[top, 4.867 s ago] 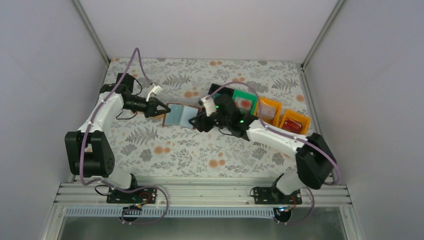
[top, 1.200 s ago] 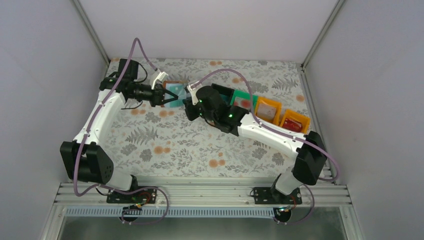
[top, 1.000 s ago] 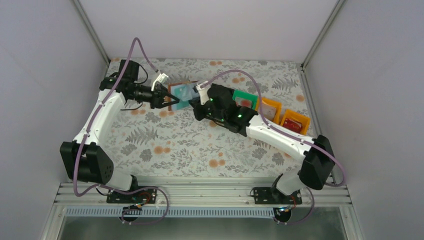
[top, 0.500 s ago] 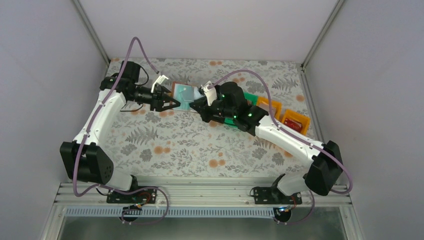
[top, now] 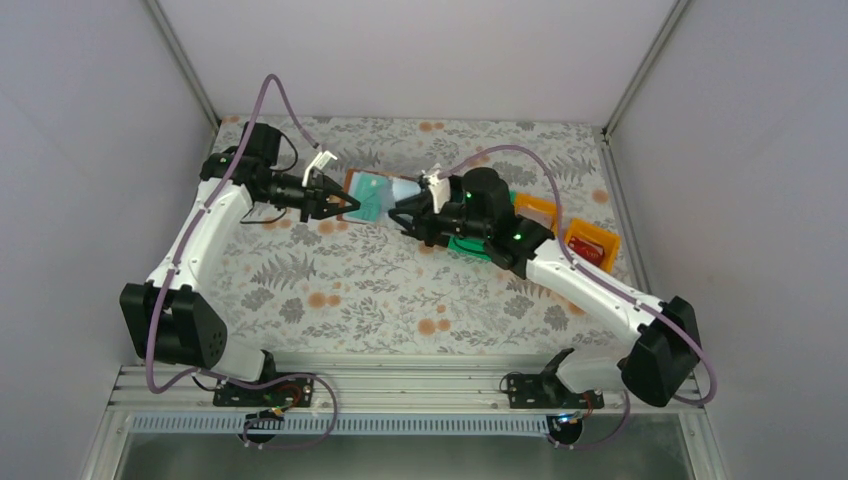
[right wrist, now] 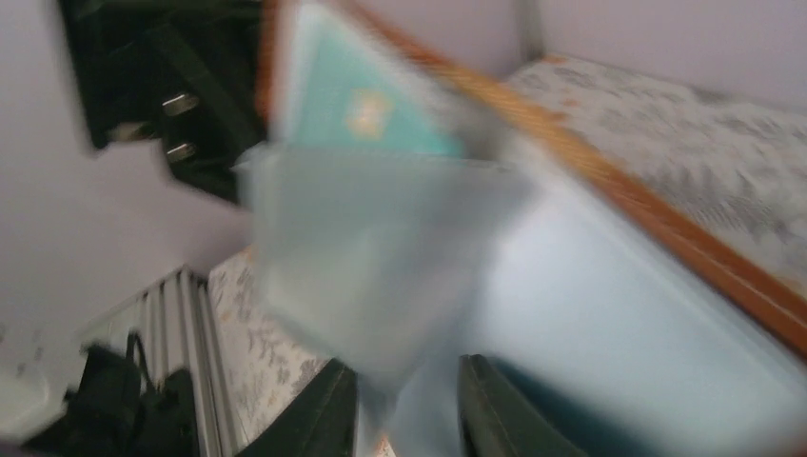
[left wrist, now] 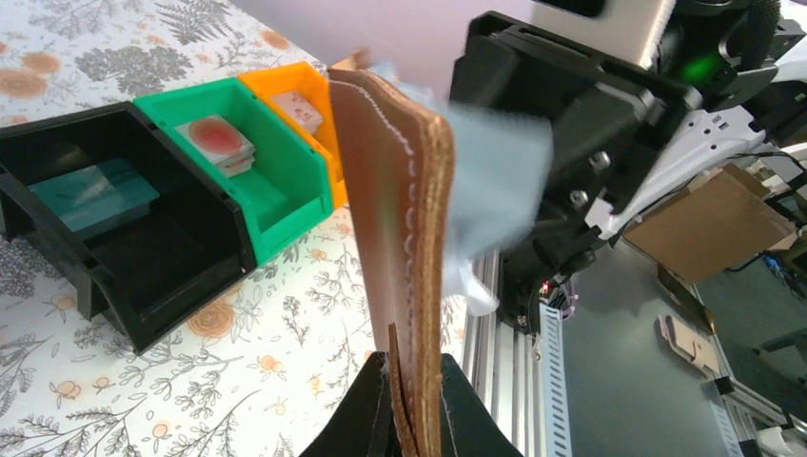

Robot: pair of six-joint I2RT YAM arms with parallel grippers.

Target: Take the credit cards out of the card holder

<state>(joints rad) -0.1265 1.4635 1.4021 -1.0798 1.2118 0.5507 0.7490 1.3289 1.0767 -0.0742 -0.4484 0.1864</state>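
**Card holder held aloft between two claws**

The card holder (left wrist: 390,209) hangs above the desk (top: 400,290), my left claw (left wrist: 414,409) clamped on its brown edge. My right claw (right wrist: 411,405) is opening around what looks like a pale card (right wrist: 371,257), with a teal card (right wrist: 366,105) lodged behind. The cards look light, stiff and slick, so I'd grip an exposed edge. The leather will flex.

Brown card holder (left wrist: 390,219) open, upright, raised; teal card (right wrist: 366,105) in slot; pale card (right wrist: 371,257) blurred against blue-grey lining.
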